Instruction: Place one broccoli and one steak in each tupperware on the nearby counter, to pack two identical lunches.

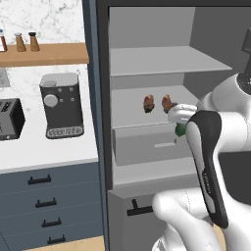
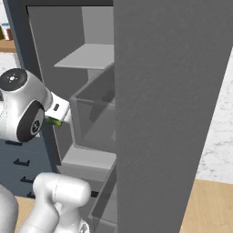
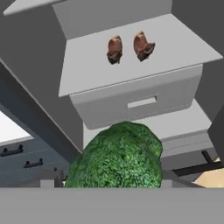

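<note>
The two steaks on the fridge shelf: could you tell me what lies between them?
Nothing: bare shelf separates the left steak and right steak in the hand view.

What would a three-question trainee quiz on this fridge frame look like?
1. True or false: the tool is shut on a broccoli.
2. How many steaks lie on the fridge shelf?
3. On the counter, the coffee machine stands: A) left of the toaster, B) right of the toaster, C) on top of it.

Key: 1 true, green shows by the hand in the base views too; 2 two, side by side and apart; 3 B.
</note>
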Available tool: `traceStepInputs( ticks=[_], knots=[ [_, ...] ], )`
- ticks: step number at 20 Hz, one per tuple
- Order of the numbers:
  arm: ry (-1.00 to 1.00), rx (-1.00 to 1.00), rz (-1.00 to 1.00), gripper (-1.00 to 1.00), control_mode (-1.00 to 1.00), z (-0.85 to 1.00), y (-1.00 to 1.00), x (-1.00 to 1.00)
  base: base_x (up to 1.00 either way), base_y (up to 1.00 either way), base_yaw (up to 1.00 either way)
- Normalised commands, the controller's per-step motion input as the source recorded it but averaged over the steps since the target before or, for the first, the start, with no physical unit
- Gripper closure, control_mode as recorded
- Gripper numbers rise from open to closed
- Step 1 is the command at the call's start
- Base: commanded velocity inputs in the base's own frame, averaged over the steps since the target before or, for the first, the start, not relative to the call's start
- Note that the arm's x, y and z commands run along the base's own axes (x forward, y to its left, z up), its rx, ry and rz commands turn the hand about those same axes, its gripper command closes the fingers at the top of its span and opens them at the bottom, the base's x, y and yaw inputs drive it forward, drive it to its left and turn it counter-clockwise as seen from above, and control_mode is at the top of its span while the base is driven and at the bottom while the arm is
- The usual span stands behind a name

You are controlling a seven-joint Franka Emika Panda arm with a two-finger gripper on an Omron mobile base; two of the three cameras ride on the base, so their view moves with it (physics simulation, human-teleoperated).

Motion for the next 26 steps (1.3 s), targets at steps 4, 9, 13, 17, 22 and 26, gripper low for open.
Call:
traceStepInputs(
  ticks=[4, 9, 13, 17, 22, 26],
  knots=[
    [0.02, -0.01, 0.08, 1.00, -1.00, -0.01, 0.03, 0.00, 0.00, 0.00, 0.00],
    [0.01, 0.00, 0.03, 1.00, 1.00, 0.00, 0.00, 0.00, 0.00, 0.09, 0.07],
    [0.00, 0.00, 0.00, 1.00, 1.00, 0.00, 0.00, 0.00, -0.04, 0.68, 0.03],
    [0.00, 0.00, 0.00, 1.00, 1.00, 0.00, 0.00, 0.00, 0.00, 0.97, 0.06],
    [0.00, 0.00, 0.00, 1.00, 1.00, 0.00, 0.00, 0.00, 0.00, 1.00, 0.04],
    [0.00, 0.00, 0.00, 1.00, 1.00, 0.00, 0.00, 0.00, 0.00, 1.00, 0.02]
  ],
)
